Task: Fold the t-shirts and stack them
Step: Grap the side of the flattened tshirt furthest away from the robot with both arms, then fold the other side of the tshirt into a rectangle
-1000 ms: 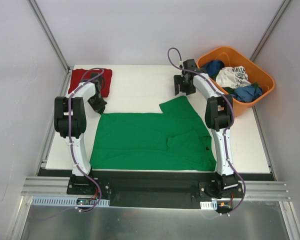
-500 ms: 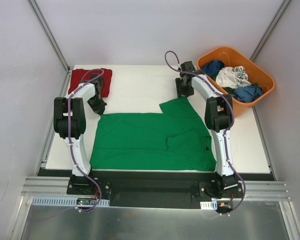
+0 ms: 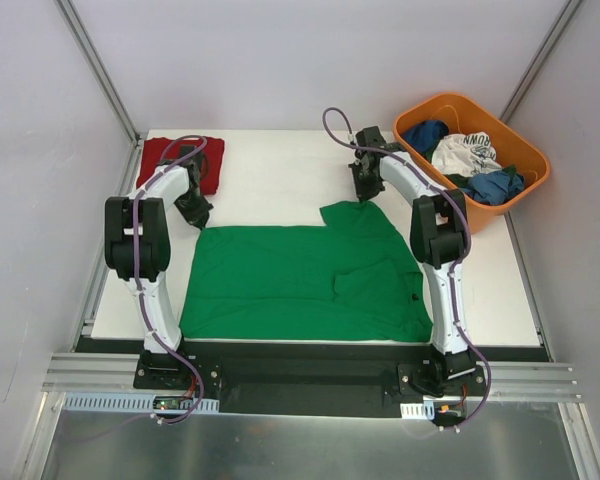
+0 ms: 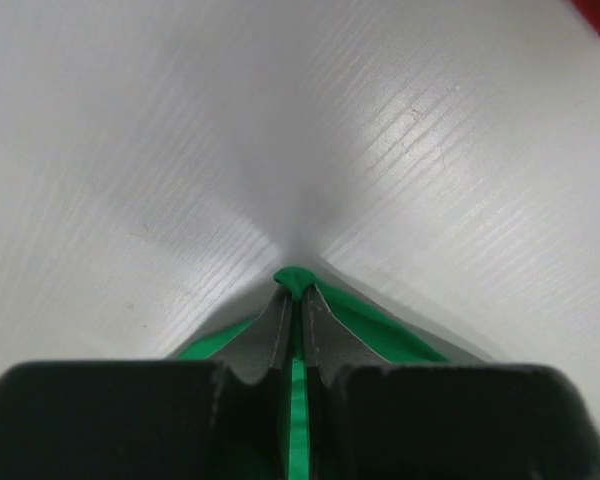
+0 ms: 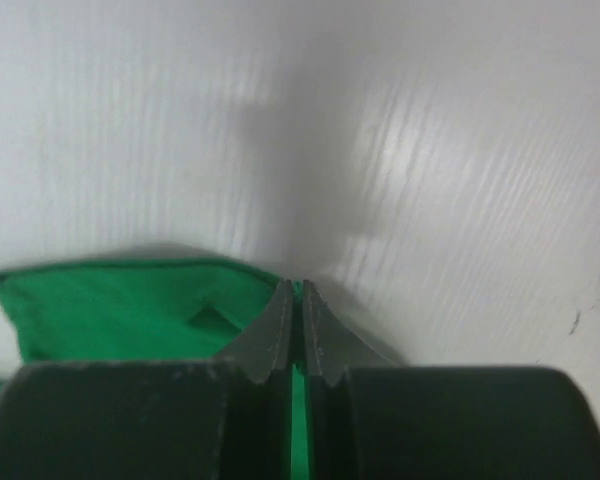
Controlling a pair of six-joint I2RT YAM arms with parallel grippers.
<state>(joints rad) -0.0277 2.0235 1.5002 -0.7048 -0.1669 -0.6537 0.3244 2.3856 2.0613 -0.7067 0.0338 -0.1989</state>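
Observation:
The green t-shirt (image 3: 300, 275) lies spread flat across the near half of the white table (image 3: 280, 175). My left gripper (image 3: 199, 215) pinches the shirt's far left corner; in the left wrist view green cloth (image 4: 298, 282) bulges out between the shut fingertips. My right gripper (image 3: 364, 195) is shut on the far edge of the sleeve (image 3: 355, 215) at the shirt's upper right, and the green cloth (image 5: 120, 310) spreads to the left of its jaws. The dark red t-shirt (image 3: 185, 160) lies folded at the far left corner of the table.
An orange basket (image 3: 525, 150) stands at the far right, holding blue garments and a white one with dark print. White walls close in on both sides. The black rail with the arm bases runs along the near edge.
My right gripper has come down onto the sleeve's far edge and shut on it; a second ago it stood open above the table. The left gripper has stayed put.

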